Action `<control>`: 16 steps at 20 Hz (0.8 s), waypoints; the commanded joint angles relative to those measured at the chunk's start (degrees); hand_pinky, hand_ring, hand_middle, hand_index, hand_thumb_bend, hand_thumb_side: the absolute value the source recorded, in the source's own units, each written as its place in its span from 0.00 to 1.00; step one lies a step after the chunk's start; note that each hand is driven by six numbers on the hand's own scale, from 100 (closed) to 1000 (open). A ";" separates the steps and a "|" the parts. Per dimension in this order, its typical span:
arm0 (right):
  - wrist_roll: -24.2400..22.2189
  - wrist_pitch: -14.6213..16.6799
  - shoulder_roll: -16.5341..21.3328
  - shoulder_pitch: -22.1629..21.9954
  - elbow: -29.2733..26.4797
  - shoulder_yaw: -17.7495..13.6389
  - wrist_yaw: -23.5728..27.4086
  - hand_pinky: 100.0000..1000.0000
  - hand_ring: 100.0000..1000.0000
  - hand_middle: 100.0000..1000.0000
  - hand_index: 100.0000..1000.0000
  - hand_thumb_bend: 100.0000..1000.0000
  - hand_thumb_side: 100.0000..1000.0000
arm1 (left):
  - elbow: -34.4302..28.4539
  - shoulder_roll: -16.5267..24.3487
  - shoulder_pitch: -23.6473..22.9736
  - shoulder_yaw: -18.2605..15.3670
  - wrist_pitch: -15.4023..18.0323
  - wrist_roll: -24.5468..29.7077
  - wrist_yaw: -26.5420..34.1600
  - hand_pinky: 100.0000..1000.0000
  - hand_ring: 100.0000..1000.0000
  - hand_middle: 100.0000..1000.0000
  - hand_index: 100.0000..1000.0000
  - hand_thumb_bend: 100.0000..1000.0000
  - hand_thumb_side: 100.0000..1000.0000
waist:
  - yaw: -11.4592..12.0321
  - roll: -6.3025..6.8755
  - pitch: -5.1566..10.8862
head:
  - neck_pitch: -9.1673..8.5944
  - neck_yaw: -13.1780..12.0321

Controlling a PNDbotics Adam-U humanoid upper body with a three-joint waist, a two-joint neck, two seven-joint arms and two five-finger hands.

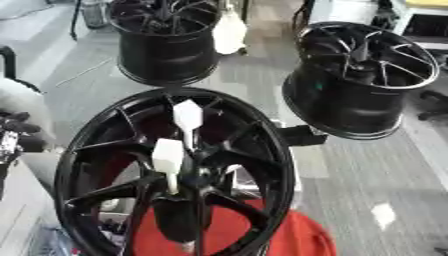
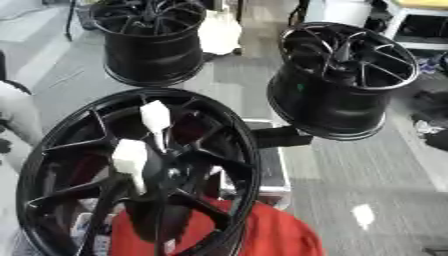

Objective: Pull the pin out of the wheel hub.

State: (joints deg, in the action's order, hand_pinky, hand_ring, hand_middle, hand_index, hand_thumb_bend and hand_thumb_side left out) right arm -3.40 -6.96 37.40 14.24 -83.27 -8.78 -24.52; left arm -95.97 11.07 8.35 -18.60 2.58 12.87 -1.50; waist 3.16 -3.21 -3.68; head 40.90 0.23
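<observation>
Two white pins stick up-and-away out of the near wheel hub, and the left hand's visible at the far left edge, so fingers' state: probably partly open.

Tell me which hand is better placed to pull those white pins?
Likely left: what looks like the left hand shows beside the wheel hub that holds the pins; no right hand is visible.

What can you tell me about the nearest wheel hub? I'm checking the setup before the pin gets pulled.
The nearest wheel hub is a glossy black, seemingly metal rim with thin spokes meeting at a dark centre. It stands tilted, open face toward the camera, low and left in view. Two white pins with blocky heads stick out near its centre. Something red lies behind and below it. No robot hand touches it.
</observation>
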 commanded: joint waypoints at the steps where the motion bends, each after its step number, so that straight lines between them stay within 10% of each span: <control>1: 0.89 0.50 1.21 1.22 -2.05 -0.09 0.59 0.74 0.78 0.84 0.91 0.00 0.31 | -1.27 1.32 0.54 -0.42 0.07 -0.27 0.23 0.57 0.54 0.57 0.79 0.00 0.62 | 0.06 0.21 0.58 | -0.59 0.11; 16: -3.52 3.81 -2.40 3.10 -12.14 5.23 1.64 0.71 0.73 0.78 0.90 0.00 0.18 | -1.17 0.90 0.61 -0.03 0.23 0.10 0.34 0.57 0.54 0.57 0.79 0.00 0.62 | 0.64 0.77 0.57 | -0.79 0.52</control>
State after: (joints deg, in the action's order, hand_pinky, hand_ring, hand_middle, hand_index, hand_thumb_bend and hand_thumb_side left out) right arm -6.28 -3.56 34.26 16.37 -93.08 -3.71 -23.03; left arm -95.98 11.05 8.35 -18.58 2.72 12.82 -1.49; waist 3.82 -2.53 -3.67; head 40.71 0.54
